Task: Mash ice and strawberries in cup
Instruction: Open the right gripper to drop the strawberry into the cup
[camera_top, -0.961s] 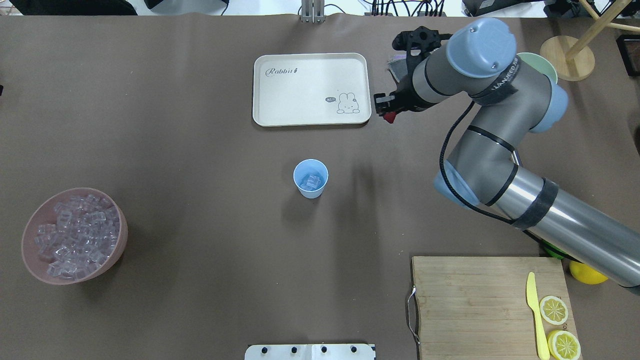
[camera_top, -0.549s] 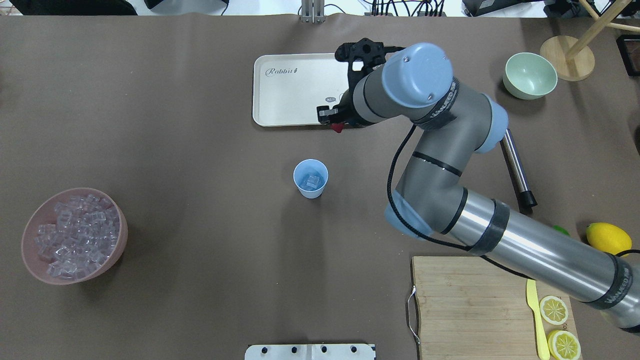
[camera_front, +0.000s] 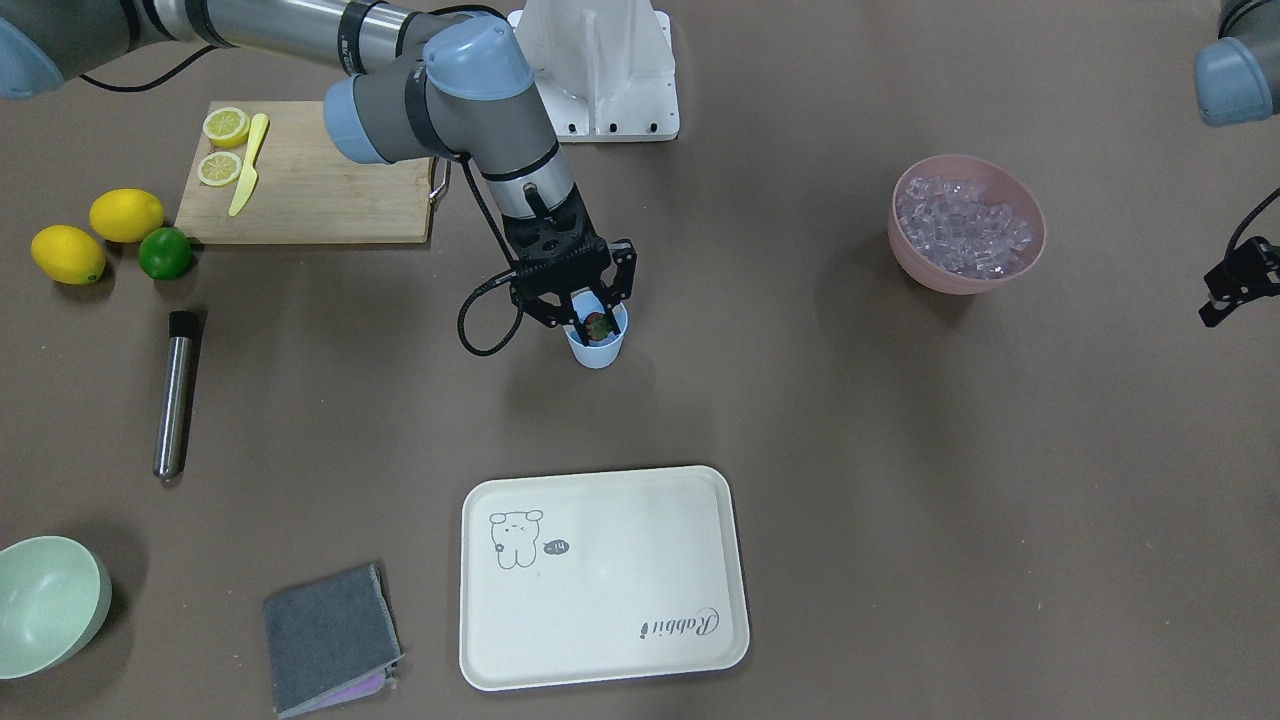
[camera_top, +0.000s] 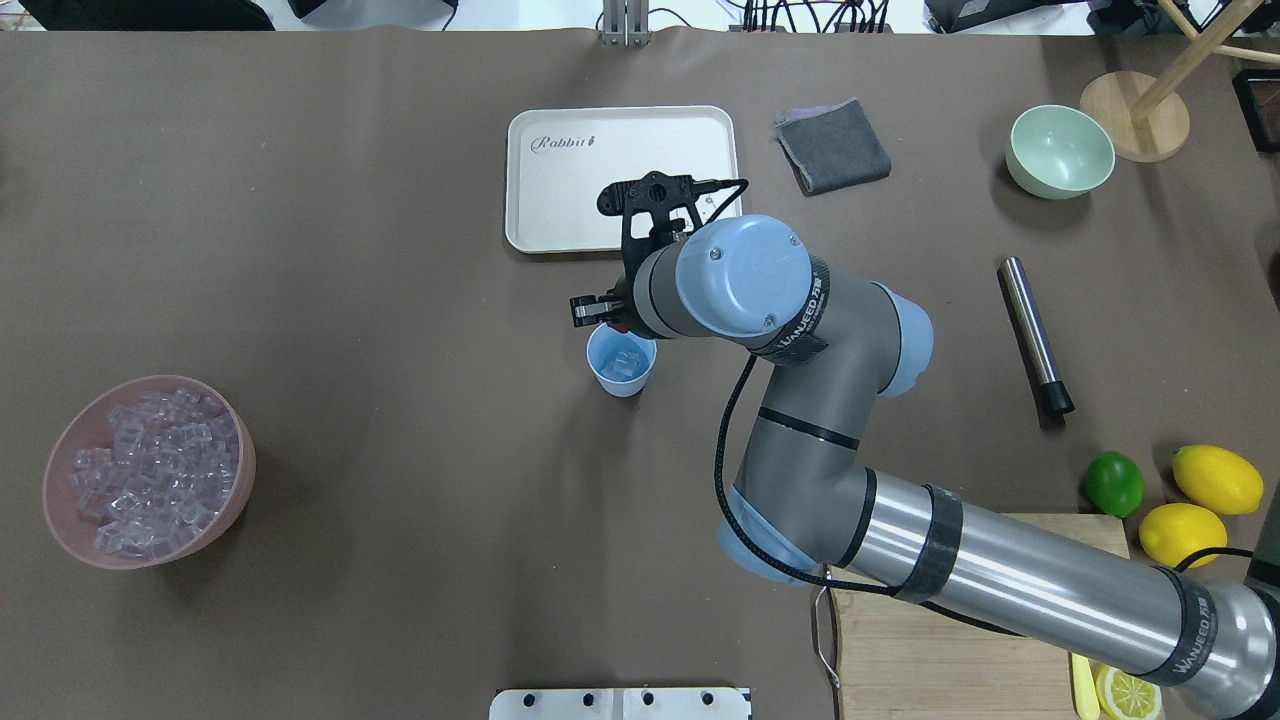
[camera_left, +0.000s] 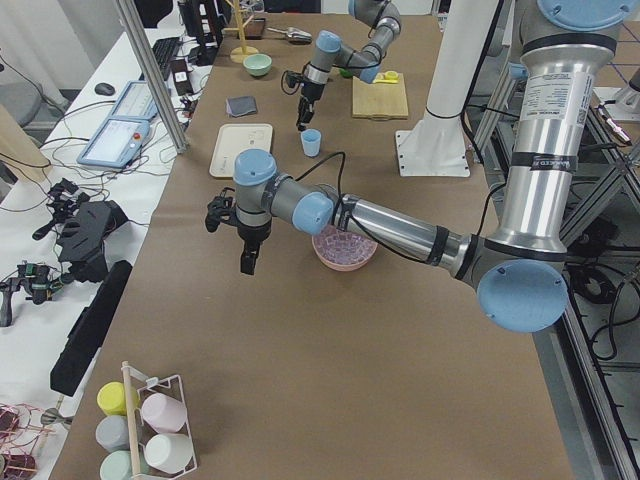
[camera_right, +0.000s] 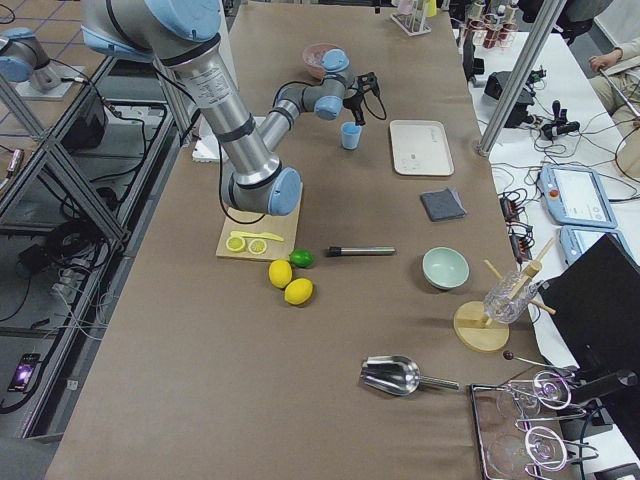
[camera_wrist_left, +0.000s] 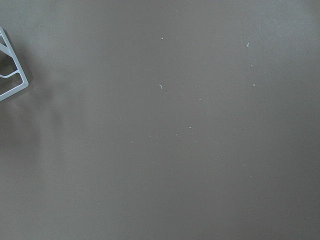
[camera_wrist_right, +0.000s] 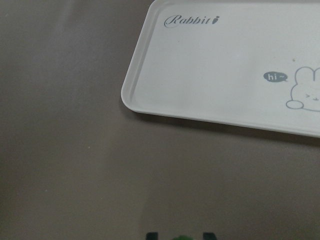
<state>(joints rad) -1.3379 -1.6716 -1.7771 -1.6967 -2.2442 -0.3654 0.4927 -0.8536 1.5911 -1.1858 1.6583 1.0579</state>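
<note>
The light blue cup stands mid-table with a few clear ice cubes inside; it also shows in the front view. My right gripper hangs just over the cup's rim, shut on the small red strawberry. In the right wrist view only the strawberry's green top shows between the fingertips. The overhead view shows the right gripper at the cup's far edge. My left gripper hovers over bare table left of the pink bowl; I cannot tell its state.
The pink bowl full of ice sits at the left. A cream tray lies beyond the cup. A grey cloth, green bowl, metal muddler, lime, lemons and cutting board are on the right.
My right arm has swept left and nearer, from beside the tray to over the cup, carrying the strawberry. The cup has not moved.
</note>
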